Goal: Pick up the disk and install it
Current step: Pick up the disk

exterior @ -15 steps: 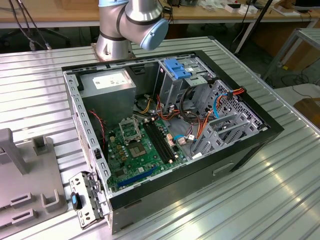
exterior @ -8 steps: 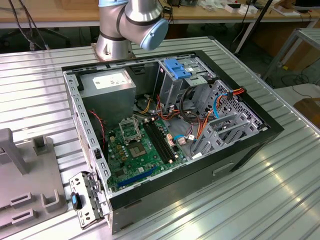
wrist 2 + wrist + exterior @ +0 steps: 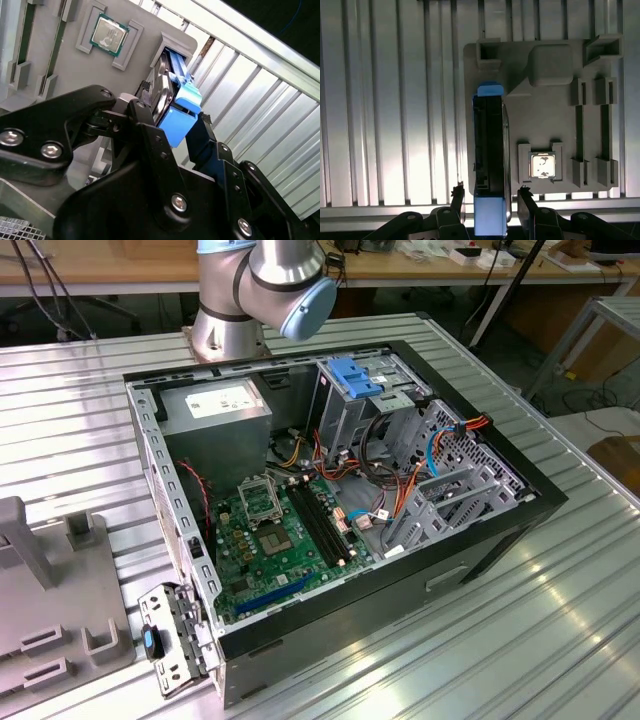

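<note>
I have the tool (image 3: 491,194) astride the disk (image 3: 490,140) — 2 fingers (image 3: 459,200) apart, not clamped — its long axis runs straight away from the tool.

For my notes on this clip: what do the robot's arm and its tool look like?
The arm is a silver-grey metal tube with thick rounded joints and a light blue joint cap. In the second wrist view, the tool is matte black, built of angular linked plates fastened with silver screws and ending in two narrow fingers.
</note>
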{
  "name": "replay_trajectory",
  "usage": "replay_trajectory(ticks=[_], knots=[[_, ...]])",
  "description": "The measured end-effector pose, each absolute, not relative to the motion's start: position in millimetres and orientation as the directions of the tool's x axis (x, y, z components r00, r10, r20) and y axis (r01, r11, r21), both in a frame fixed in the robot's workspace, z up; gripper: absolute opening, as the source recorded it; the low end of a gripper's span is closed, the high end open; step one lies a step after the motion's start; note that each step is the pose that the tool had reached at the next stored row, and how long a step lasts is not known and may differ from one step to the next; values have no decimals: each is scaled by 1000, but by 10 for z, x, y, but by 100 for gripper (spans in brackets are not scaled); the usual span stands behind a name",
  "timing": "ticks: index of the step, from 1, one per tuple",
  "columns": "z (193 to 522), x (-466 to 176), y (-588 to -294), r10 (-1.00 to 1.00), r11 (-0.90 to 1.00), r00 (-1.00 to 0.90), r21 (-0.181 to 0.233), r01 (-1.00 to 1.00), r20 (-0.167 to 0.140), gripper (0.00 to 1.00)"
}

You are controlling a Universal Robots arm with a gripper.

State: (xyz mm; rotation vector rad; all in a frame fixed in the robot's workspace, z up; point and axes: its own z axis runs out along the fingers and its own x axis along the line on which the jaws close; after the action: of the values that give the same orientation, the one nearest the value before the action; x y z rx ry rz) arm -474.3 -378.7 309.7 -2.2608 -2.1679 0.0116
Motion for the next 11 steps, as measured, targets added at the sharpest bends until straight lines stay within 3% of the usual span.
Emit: replay_trajectory(ticks=[4,5,7,11], knots=[[3094,-4743,-3787,999,-42,42,-12,999,1,54],[3092,-4743,-3787,999,-42,42,-12,999,1,53],[3089,-4744,-3787,999,-42,42,-12,999,1,39],[3085,-4743,-3787,999,-42,42,-12,999,1,39]])
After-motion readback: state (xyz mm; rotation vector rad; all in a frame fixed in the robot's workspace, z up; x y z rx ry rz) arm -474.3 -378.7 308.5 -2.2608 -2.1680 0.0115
